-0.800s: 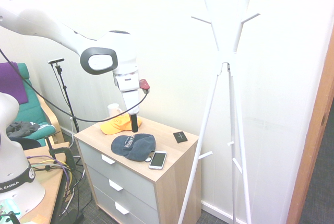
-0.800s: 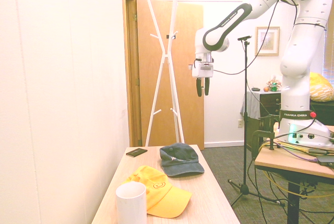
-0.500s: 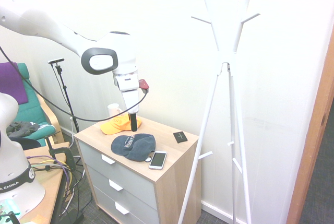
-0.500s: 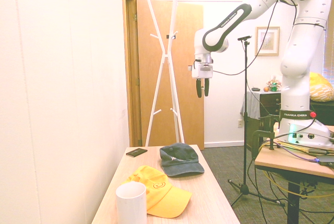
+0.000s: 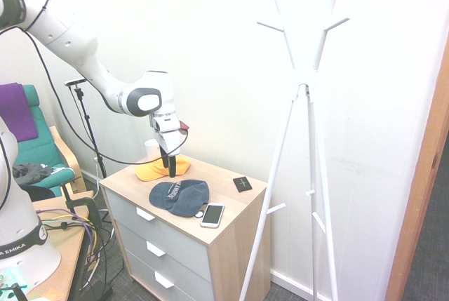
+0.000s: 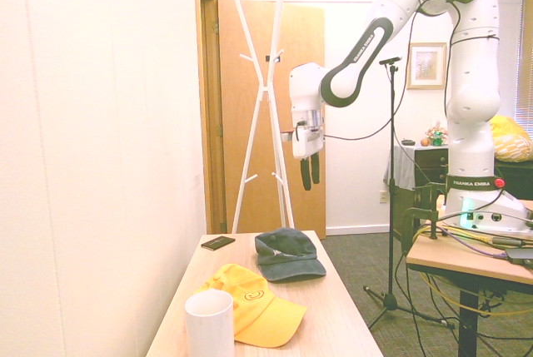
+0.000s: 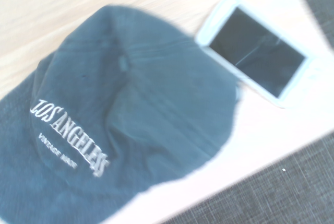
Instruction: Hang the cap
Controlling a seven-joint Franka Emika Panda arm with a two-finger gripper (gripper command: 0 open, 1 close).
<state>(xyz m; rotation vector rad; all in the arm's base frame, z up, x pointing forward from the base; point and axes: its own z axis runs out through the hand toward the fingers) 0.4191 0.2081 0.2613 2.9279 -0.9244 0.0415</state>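
Claw (image 6: 309,180): empty, fingers slightly parted, above the dresser (image 5: 217,234).
Navy cap (image 5: 179,196): lying flat, ungrasped.
Coat rack (image 5: 303,90): bare; pickup and hanging remain.

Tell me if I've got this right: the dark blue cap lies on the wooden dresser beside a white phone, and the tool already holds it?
Not quite. The tool is open and hangs above the dresser, holding nothing; the second exterior view shows it. The cap does lie beside the phone.

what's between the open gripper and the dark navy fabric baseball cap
Nothing: in the second exterior view the gripper hangs above the dark navy fabric baseball cap with only bare air between them.
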